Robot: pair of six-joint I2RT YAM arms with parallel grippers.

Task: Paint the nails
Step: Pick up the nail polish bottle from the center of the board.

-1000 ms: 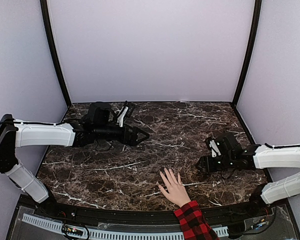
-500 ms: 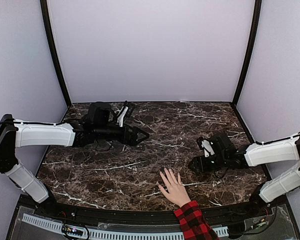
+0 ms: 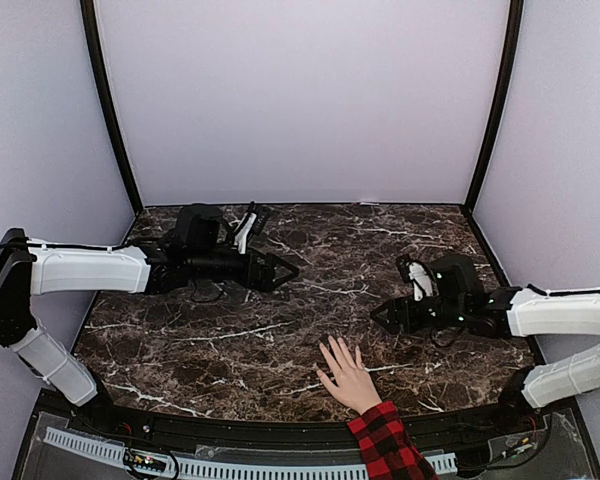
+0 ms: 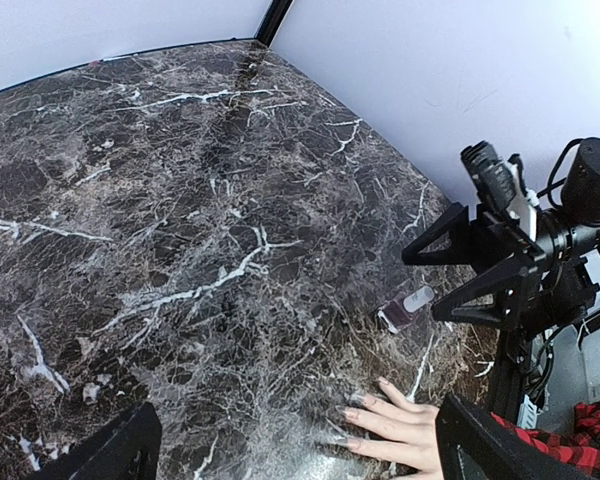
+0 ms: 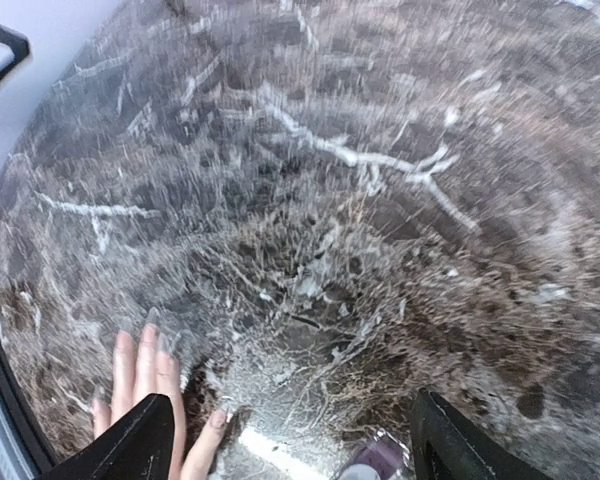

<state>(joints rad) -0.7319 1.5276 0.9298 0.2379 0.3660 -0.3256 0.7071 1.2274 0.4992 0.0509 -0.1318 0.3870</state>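
A light-skinned hand (image 3: pixel 348 375) with a red-and-black plaid sleeve (image 3: pixel 385 443) lies flat on the marble table (image 3: pixel 230 340) at the near edge, fingers spread. Its pale nails show in the left wrist view (image 4: pixel 366 400) and in the right wrist view (image 5: pixel 217 418). A small polish bottle (image 4: pixel 405 308) with a white cap lies on the table just beyond the hand; it also shows in the right wrist view (image 5: pixel 375 462). My right gripper (image 3: pixel 380 314) is open and empty, low over the bottle, right of the hand. My left gripper (image 3: pixel 285 269) is open and empty at the middle left.
The right gripper shows in the left wrist view (image 4: pixel 480 265), above the bottle. Pale walls close the table at the back and sides. A black rail (image 3: pixel 230 430) runs along the near edge.
My right gripper has moved left and a little farther from the near edge, toward the table's middle. The left arm and the hand have not moved.
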